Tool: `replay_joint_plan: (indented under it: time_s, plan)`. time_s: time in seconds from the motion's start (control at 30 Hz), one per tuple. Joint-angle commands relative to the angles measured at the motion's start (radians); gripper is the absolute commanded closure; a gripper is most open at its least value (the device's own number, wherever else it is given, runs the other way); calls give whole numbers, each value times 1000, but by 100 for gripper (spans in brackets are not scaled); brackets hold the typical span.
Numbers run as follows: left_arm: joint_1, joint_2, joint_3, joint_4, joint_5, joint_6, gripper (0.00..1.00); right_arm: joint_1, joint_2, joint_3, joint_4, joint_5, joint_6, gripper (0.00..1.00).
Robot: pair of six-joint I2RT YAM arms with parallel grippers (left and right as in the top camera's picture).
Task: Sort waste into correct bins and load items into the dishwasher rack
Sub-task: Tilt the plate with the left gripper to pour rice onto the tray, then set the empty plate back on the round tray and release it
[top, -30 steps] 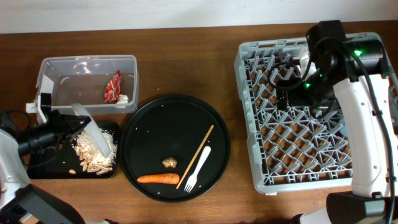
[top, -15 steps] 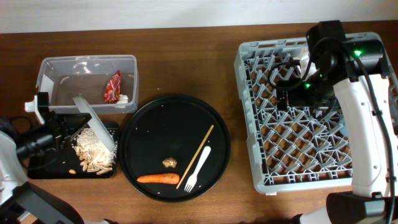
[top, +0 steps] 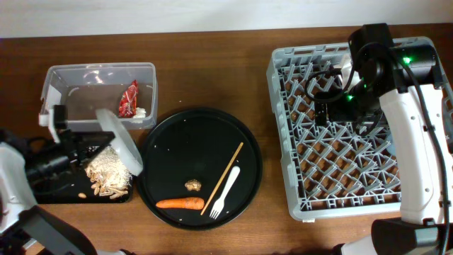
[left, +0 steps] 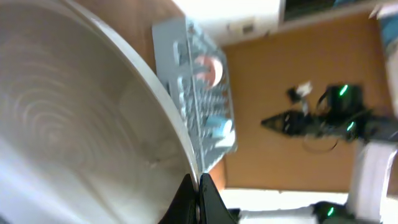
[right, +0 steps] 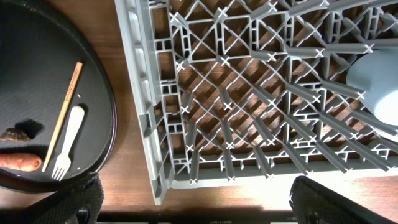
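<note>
My left gripper (top: 86,146) is shut on the rim of the white plate (top: 122,145) and holds it tilted at the right end of the shallow black tray (top: 51,191), which holds rice and scraps (top: 106,173). In the left wrist view the plate (left: 74,124) fills the left, with the jaws (left: 199,200) pinched on its edge. The clear tub (top: 71,74) holds the red wrapper (top: 129,98) and a tissue (top: 142,112). My right gripper (top: 327,106) hangs open and empty over the dishwasher rack (top: 354,177); its fingers (right: 199,205) are wide apart.
The round black tray (top: 170,142) holds the chopstick (top: 224,176), white fork (top: 226,190), brown lump (top: 192,185) and carrot (top: 180,203). They also show in the right wrist view beside the rack (right: 249,93), where a pale cup (right: 379,87) sits.
The left gripper has carried the plate to the right and a little up, from over the rice toward the tray's right end, and tilted it flatter. The right arm has not moved.
</note>
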Motion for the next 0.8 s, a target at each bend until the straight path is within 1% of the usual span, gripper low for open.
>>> replay_joint_plan:
  time_s: [0.0, 0.07, 0.1, 0.2, 0.27, 0.3, 0.37, 0.43, 0.47, 0.57, 0.67, 0.77]
  plan:
    - [-180, -62, 4, 9, -54, 42, 100, -3, 1, 4, 3, 13, -7, 1]
    - [-298, -63, 3, 63, -81, 33, 100, -3, 1, 4, 3, 13, -7, 1]
    - [-342, -61, 3, 103, -104, -4, 100, -3, 1, 4, 3, 13, -7, 2]
    - [-515, -54, 3, 334, -272, -296, 100, -2, 1, 4, 3, 12, -8, 1]
    - [-646, -49, 3, 496, -453, -517, 100, -2, 1, 4, 3, 9, -8, 1]
    - [-716, -48, 3, 562, -539, -594, 100, -2, 1, 4, 2, 9, -8, 1]
    - [-837, -47, 3, 658, -703, -706, 100, -2, 1, 4, 2, 9, -8, 1]
    - [-972, -37, 3, 724, -934, -833, 100, -2, 1, 4, 2, 9, -8, 1]
    - [-1029, -27, 3, 738, -1002, -872, 100, -2, 1, 4, 2, 9, -8, 1]
    - [-1135, 2, 3, 752, -1068, -907, 100, -2, 1, 4, 2, 9, -8, 1]
    - [-1218, 50, 3, 755, -1095, -959, 100, -2, 1, 4, 2, 3, -8, 1]
    - [-1262, 86, 3, 765, -1095, -970, 98, -1, 2, 4, 2, -4, -8, 1]
